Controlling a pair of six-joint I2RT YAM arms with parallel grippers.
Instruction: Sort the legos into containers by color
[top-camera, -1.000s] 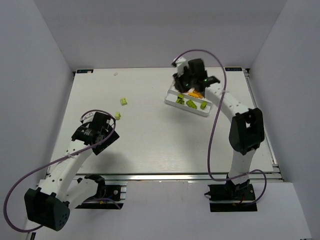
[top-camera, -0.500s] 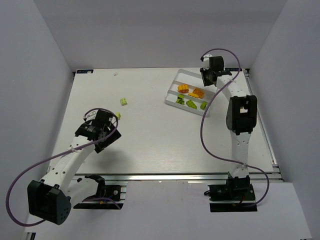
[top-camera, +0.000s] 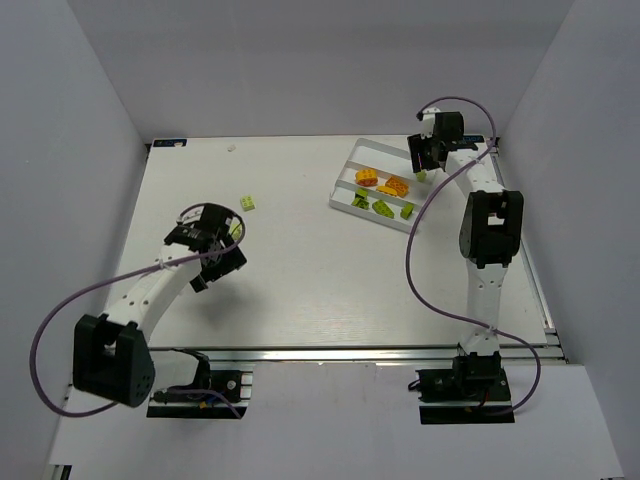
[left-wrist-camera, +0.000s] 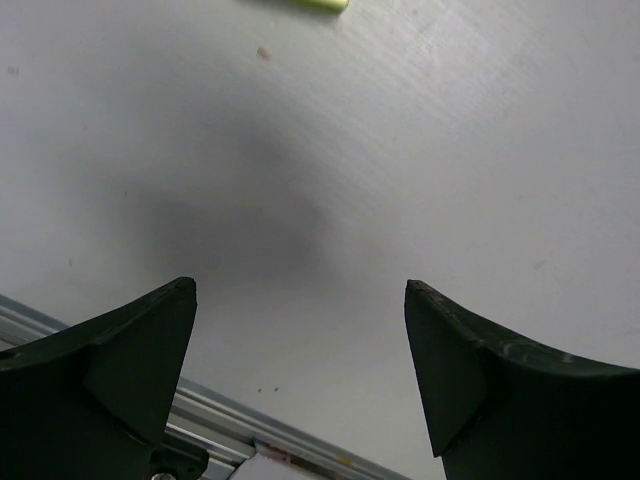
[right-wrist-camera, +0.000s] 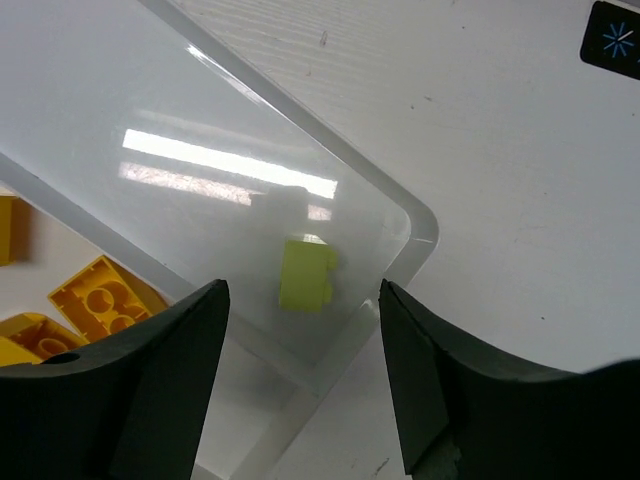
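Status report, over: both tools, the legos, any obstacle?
Left tool open, empty. Right tool open over tray, lime brick lying below it. Another lime lego on table. No obstacle.

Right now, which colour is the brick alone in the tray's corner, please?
Lime green brick, best in right wrist view.

Left arm (top-camera: 150, 294) and right arm (top-camera: 480, 290): same build, white boxy links, chunky black joint housings (top-camera: 490, 228), and black mount plates (top-camera: 465, 387) at the base. A thin purple cable (top-camera: 407, 270) runs in loose loops along each arm, base to wrist. Left pincer (left-wrist-camera: 300, 295) and right pincer (right-wrist-camera: 303, 295): matte, near-black wedge-shaped fingers (left-wrist-camera: 120, 350), with faint pale scuffs on the left one's edges.
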